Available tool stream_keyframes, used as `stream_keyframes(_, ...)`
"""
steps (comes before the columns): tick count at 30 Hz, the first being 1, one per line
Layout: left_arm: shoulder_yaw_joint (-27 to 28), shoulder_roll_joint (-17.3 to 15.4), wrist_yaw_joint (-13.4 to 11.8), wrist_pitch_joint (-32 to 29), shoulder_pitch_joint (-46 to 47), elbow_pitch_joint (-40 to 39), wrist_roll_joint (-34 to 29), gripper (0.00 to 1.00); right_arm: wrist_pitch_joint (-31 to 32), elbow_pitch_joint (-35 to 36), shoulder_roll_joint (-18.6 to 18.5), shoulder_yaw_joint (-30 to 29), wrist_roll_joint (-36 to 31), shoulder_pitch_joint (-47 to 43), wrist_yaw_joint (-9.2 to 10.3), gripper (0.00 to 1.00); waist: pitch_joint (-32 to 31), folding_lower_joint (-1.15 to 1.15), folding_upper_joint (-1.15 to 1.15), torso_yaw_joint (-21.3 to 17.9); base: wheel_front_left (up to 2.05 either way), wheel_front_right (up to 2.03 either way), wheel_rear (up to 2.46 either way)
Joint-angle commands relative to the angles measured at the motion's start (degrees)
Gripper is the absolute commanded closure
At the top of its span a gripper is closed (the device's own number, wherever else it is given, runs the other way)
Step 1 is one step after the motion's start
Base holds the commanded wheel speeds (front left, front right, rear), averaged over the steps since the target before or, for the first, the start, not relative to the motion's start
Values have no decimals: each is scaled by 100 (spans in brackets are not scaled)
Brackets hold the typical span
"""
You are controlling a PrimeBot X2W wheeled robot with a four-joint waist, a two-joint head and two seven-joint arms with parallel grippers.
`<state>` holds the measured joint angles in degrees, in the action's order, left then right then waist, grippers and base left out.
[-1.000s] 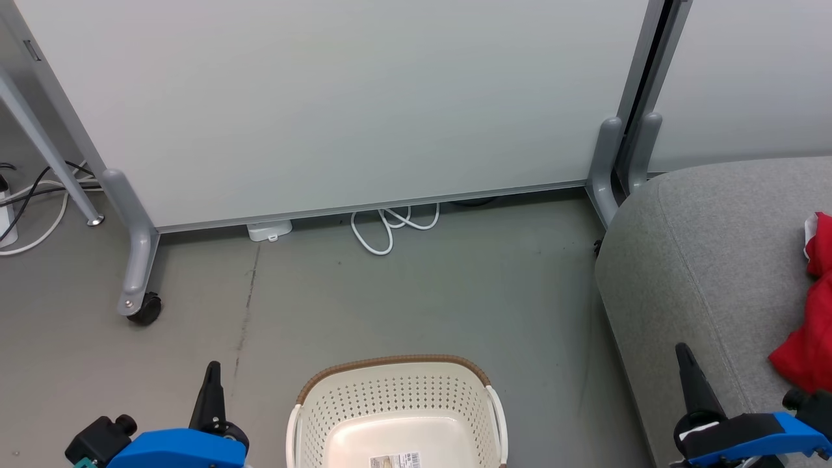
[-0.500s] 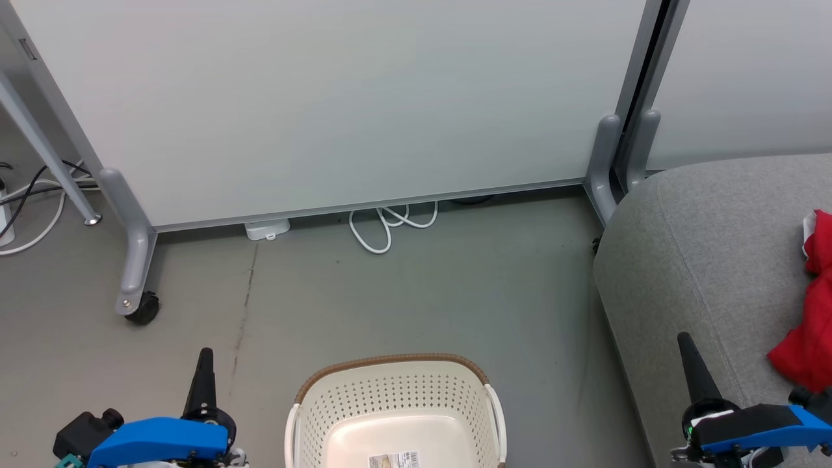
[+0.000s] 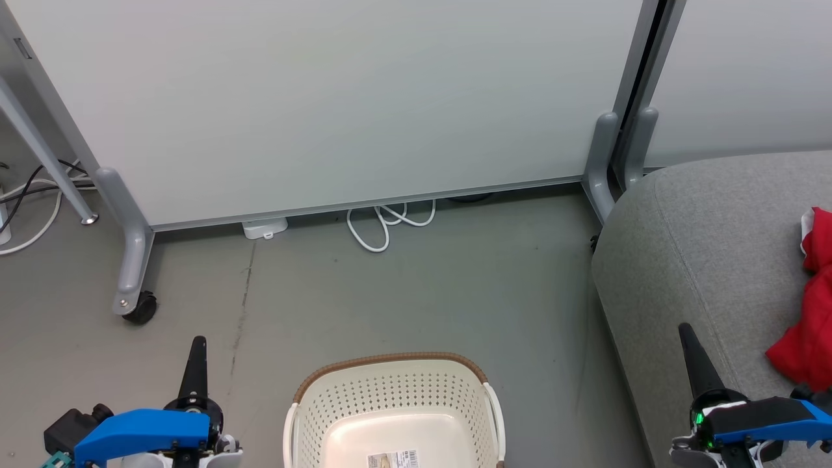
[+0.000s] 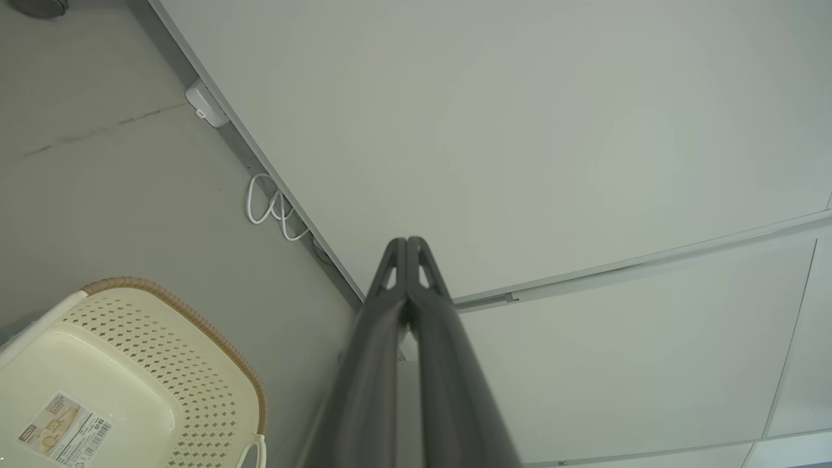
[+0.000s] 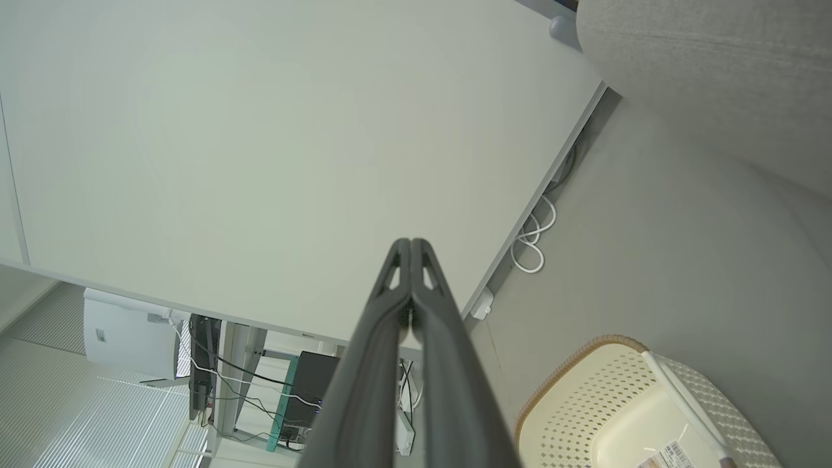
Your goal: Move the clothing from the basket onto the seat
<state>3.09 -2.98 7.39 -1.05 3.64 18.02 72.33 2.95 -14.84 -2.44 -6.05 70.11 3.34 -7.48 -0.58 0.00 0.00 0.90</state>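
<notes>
1. Clothing (image 3: 809, 325): red fabric heap with a bit of white at its far end, lying on the seat (image 3: 702, 247). It sits just right of the right gripper's fingers without touching them, and the frame edge cuts it off.
2. Seat: grey cushion with a rounded corner, showing behind and ahead of the right fingers. Its left edge runs between those fingers and the basket.
3. Basket (image 3: 390, 359): cream, perforated, brown rim, on the floor (image 3: 422, 292) between the two pairs of fingers. Its smooth inner bottom shows, with a barcode sticker (image 3: 393, 460) on it.
4. Right gripper (image 3: 688, 338): fingers pressed together with no gap and nothing between them. The right wrist view shows the same.
5. Left gripper (image 3: 196, 351): fingers also pressed together, gripping nothing. It is left of the basket and well apart from the clothing.
6. Floor: grey, with a dark crack line just right of the left fingertips, running ahead.
7. Panel (image 3: 364, 97): pale board on grey legs, beyond both sets of fingertips.
8. Caster (image 3: 140, 309): black wheel, ahead and left of the left fingers.
9. Cable (image 3: 383, 227): white loops at the panel's bottom edge, ahead between the two finger pairs.
</notes>
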Motion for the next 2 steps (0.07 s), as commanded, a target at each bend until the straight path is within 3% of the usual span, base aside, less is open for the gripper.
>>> stream_keyframes(1, 49, -3, 11, -42, 134, -86, 125, 100, 19, 64, -46, -16, 146, 136, -2, 100, 2, 0, 0, -2, 0, 0, 0)
stream_keyframes(2, 59, -3, 12, -55, 140, -94, 175, 100, 29, 64, -47, -17, 204, 141, -2, 100, 4, 0, 0, -4, 0, 0, 0)
